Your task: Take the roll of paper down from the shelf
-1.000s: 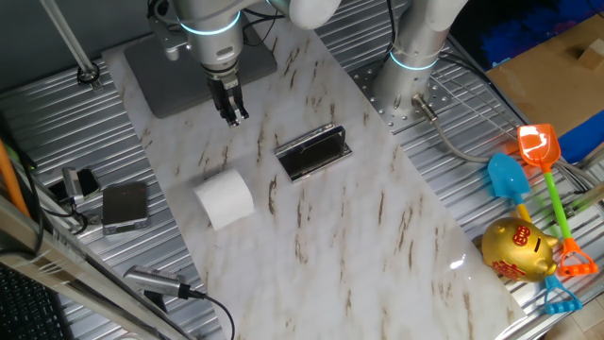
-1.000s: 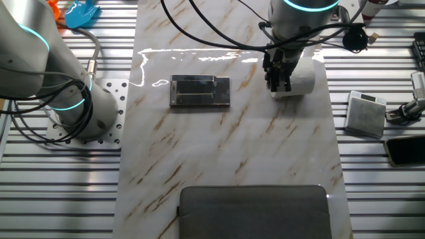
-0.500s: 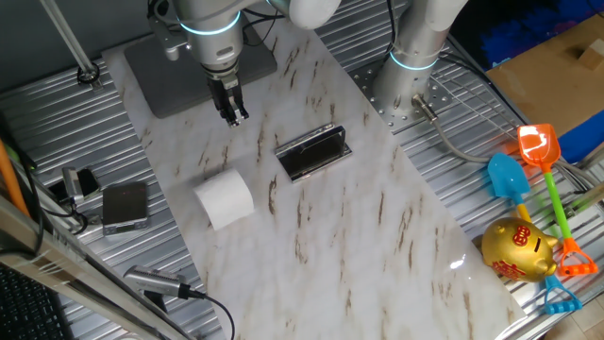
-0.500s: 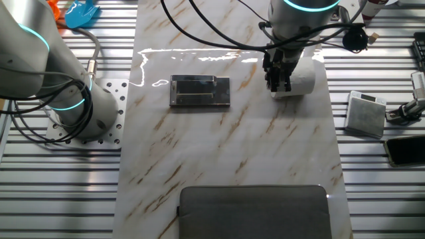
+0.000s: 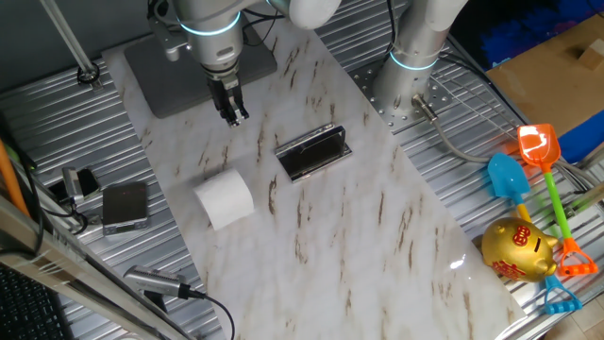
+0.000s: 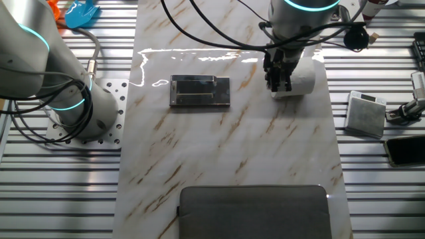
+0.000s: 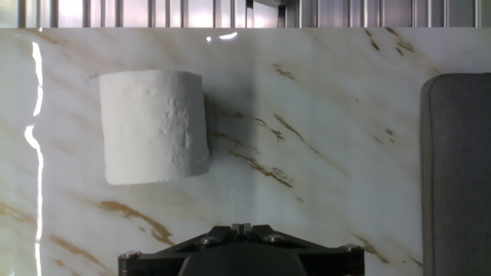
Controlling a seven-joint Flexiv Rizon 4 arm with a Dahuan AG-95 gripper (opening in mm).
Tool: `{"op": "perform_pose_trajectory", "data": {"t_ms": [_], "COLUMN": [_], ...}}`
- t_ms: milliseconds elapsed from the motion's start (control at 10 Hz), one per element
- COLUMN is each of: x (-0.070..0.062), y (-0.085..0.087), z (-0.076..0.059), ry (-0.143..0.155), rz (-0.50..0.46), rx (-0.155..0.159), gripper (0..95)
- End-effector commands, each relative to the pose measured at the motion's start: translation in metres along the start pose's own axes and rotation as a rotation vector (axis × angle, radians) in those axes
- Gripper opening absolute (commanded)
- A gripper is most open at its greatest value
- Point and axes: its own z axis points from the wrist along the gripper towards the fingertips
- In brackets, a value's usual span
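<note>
Arm (image 5: 212,14): silver-grey cylindrical links are seen, ringed by a glowing cyan band.
Gripper (image 5: 231,115): two slim black fingers are carried on a dark block.
Cables (image 6: 219,36): black leads are looped along the arm.
Base (image 5: 415,57): a pale column with a cyan ring is bolted to a perforated plate.

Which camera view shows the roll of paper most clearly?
The hand view: the roll of paper lies large and unobstructed on the marble. One fixed view shows it whole but small. In the other fixed view the tool hides part of it.
</note>
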Motion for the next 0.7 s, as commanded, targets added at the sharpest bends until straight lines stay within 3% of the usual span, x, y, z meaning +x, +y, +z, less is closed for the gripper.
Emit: {"op": "perform_pose_trajectory", "data": {"t_ms": [100,500,700], "x": [0.0032,0.0038,0.0036], "y": [0.0005,0.0006,0.0004], "z": [0.0002,0.0003,0.0007], "ry": [0.007,-0.005,-0.007], "rz": [-0.041,-0.328,-0.425], "rx": [-0.003,-0.008,-0.013], "gripper": [0.0,0.0,0.0]}}
